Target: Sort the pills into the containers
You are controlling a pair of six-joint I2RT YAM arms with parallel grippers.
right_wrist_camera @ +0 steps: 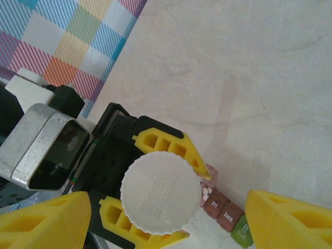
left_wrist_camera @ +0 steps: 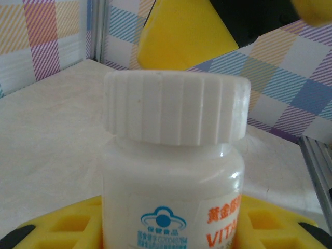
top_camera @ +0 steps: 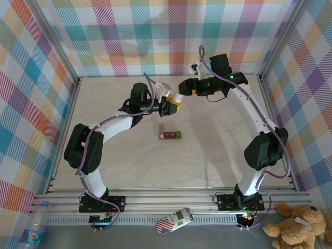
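My left gripper [left_wrist_camera: 171, 231] is shut on a small white bottle [left_wrist_camera: 174, 176] with orange lettering, held upright above the table. Its white ribbed cap [right_wrist_camera: 161, 194] is on. My right gripper [right_wrist_camera: 166, 210] hangs open over the cap, its yellow fingers [right_wrist_camera: 44, 220] standing wide on either side without touching it. On the table below lie the containers [right_wrist_camera: 224, 210], a row of dark red boxes with a green one at the end. The end compartment by the bottle is open and holds white pills [right_wrist_camera: 206, 194]. From above, the left gripper [top_camera: 173, 106] and right gripper [top_camera: 184, 92] meet just behind the containers [top_camera: 169, 134].
The pale table [top_camera: 207, 155] is walled by plaid panels with metal rails [top_camera: 67, 109] at the sides. One yellow finger [left_wrist_camera: 181, 31] of the right gripper shows above the cap in the left wrist view.
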